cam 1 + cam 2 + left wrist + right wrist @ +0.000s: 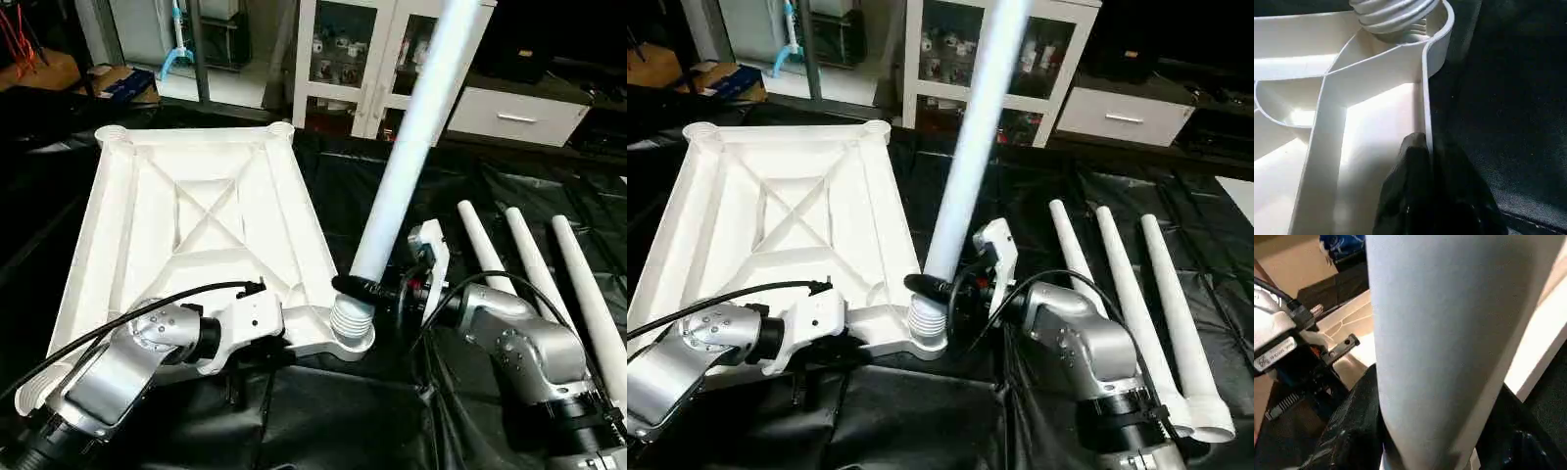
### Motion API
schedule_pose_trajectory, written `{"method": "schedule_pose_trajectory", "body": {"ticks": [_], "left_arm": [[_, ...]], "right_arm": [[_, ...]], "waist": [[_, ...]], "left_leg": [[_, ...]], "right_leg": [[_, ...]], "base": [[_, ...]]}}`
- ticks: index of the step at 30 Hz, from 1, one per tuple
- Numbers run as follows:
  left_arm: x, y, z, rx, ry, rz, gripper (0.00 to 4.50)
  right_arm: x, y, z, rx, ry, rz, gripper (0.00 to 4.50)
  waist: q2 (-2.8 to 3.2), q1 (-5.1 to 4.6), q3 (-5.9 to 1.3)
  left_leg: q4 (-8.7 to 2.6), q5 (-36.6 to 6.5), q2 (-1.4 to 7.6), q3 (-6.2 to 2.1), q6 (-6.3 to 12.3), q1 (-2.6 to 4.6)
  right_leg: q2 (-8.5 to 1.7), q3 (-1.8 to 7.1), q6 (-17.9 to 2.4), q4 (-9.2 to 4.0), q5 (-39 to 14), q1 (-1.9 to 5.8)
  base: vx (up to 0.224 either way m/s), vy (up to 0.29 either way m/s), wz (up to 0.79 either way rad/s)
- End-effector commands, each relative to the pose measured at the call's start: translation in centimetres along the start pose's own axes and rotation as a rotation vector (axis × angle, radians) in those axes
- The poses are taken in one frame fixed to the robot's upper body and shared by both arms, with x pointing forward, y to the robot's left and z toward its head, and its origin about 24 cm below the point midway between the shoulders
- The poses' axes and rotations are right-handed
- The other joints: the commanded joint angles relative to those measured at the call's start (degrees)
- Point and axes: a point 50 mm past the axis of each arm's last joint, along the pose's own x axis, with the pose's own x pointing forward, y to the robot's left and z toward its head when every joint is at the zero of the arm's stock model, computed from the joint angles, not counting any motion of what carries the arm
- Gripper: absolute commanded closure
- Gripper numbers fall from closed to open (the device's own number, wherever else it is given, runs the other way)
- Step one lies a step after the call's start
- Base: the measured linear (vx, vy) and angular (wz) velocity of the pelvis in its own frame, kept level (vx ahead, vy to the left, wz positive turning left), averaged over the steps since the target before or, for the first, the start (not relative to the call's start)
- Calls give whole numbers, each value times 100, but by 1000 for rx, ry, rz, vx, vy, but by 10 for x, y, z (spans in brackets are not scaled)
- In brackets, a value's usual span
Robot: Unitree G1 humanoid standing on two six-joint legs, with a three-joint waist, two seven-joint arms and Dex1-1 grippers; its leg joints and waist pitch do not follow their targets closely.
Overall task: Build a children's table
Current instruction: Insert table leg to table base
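Item: table top (186,225). It lies upside down on the black-draped counter (323,411), X-ribbed underside facing me and corner sockets up. I judge that is deliberate, so the legs can be driven in from above.

Item: left gripper (1425,161). I have it pinched narrow on the top's near edge wall, one finger inside the rim and one outside, near the corner being worked. My reading is that this clamp keeps the top from turning or sliding while a leg is twisted in.

Item: leg in hand (416,127). My right gripper (377,287) is closed around its lower shaft, just above the thread. The leg stands nearly upright, leaning slightly away from me. Its ribbed thread (351,318) rests at the mouth of the near right corner socket (355,343), with several turns above the rim, so I judge it not yet screwed in. The low grip should give me better control of the turning.

Item: spare legs (1136,294), three. They lie side by side on the counter to my right, well apart from the top, within the right arm's reach.

Item: other sockets. The two far ones (113,132) stand empty.
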Motion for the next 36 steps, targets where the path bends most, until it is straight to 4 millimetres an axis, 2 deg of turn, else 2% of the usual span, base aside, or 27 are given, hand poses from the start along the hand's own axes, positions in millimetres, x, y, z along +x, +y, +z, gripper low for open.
{"method": "schedule_pose_trajectory", "body": {"ticks": [1,4,6,14,20,26,30,32,36], "left_arm": [[6,-2,2,15,-21,-22,440],[7,-1,1,19,-14,-20,440],[7,-1,1,22,-16,-16,440],[7,2,2,36,-9,-3,440],[6,3,2,44,-8,1,440],[6,4,2,47,-8,11,440],[5,4,2,41,-9,15,440],[5,4,1,40,-9,16,440],[5,4,1,40,-7,20,440]], "right_arm": [[-5,-3,-18,25,96,-39,263],[-7,-3,-19,24,105,-37,263],[-7,-3,-20,28,107,-33,263],[-11,-7,-18,-14,97,-70,263],[-4,-3,-22,-46,98,-74,263],[-5,-5,-18,-53,34,-117,263],[-11,-8,-14,-49,-48,-181,263],[-14,-9,-15,-38,-65,-195,263],[-22,-9,-20,-29,-101,-245,263]], "waist": [[25,-64,-222],[38,-68,-227],[18,-70,-230],[40,-60,-232],[28,-75,-218],[16,-101,-206],[10,-111,-198],[10,-123,-198],[27,-127,-203]], "left_leg": [[-636,-1932,534,-266,-541,197],[-645,-1987,533,-277,-579,197],[-641,-1989,532,-282,-563,186],[-644,-1997,538,-277,-555,191],[-656,-2242,535,-297,-618,187],[-668,-2491,538,-328,-668,185],[-672,-2616,539,-332,-680,191],[-684,-2632,539,-348,-676,177],[-698,-2658,545,-329,-700,209]], "right_leg": [[-331,212,-1004,-501,-1786,-40],[-320,208,-986,-500,-1770,-45],[-332,212,-984,-500,-1762,-35],[-333,212,-1009,-503,-1727,-46],[-338,215,-925,-529,-2025,-66],[-351,216,-831,-558,-2354,-92],[-356,225,-780,-586,-2488,-119],[-355,215,-771,-581,-2513,-105],[-339,214,-783,-587,-2325,-128]], "base": [[0,0,0],[0,0,0],[0,0,0],[0,0,0],[0,0,0],[0,0,0],[0,0,0],[0,0,0],[0,0,0]]}}
